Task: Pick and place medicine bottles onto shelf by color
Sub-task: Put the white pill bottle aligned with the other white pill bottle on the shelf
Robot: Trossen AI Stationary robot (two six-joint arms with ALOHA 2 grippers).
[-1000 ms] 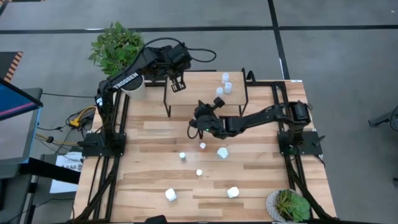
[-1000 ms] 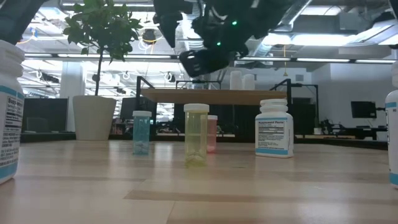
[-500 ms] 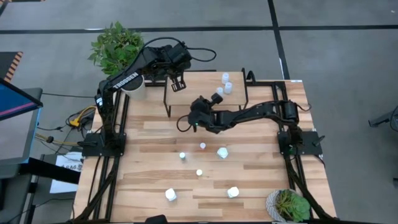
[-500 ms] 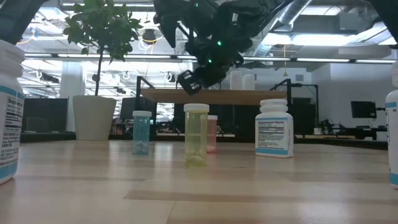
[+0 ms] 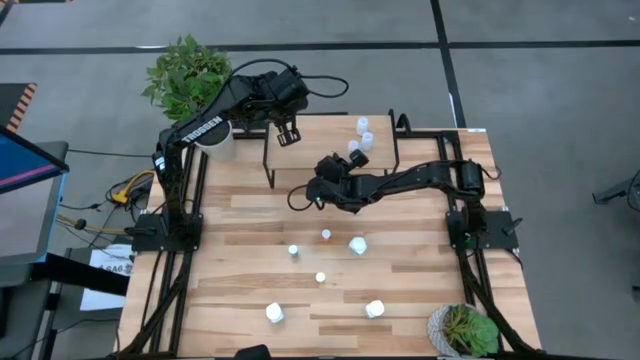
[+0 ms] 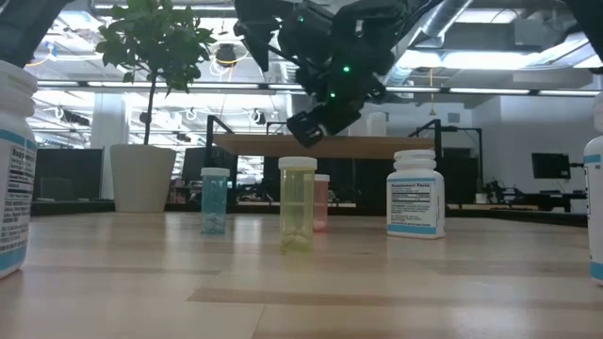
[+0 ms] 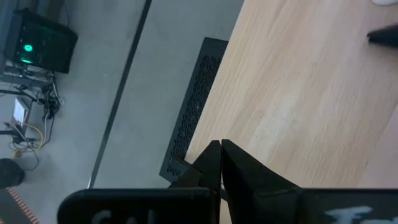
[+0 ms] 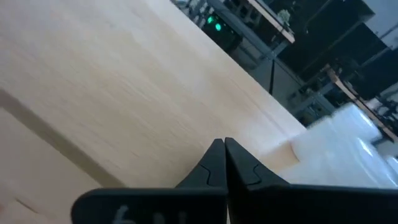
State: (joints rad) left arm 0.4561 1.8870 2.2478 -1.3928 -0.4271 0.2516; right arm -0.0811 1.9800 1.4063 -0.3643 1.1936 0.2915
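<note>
Several small medicine bottles stand on the plank table: a blue one (image 6: 215, 200), a yellow one (image 6: 298, 202), a pink one (image 6: 321, 201) and a white labelled one (image 6: 415, 204). From above they show as white caps (image 5: 326, 235). Three white-capped bottles (image 5: 362, 135) stand on the shelf (image 5: 330, 135) at its right end. My right gripper (image 5: 298, 196) is shut and empty, in the air just in front of the shelf's middle. My left gripper (image 5: 288, 134) is shut and empty above the shelf's left end.
A potted plant (image 5: 188, 80) stands at the table's far left corner and another (image 5: 462, 328) at its near right corner. Two larger bottles (image 5: 274, 313) (image 5: 375, 309) stand near the front edge. The shelf's black legs (image 5: 270, 165) stand close to my right gripper.
My right gripper has gone from above the table's middle toward the far edge, closer to the shelf's front, turning and dropping a little. It stays shut and empty. The bottles have kept still.
</note>
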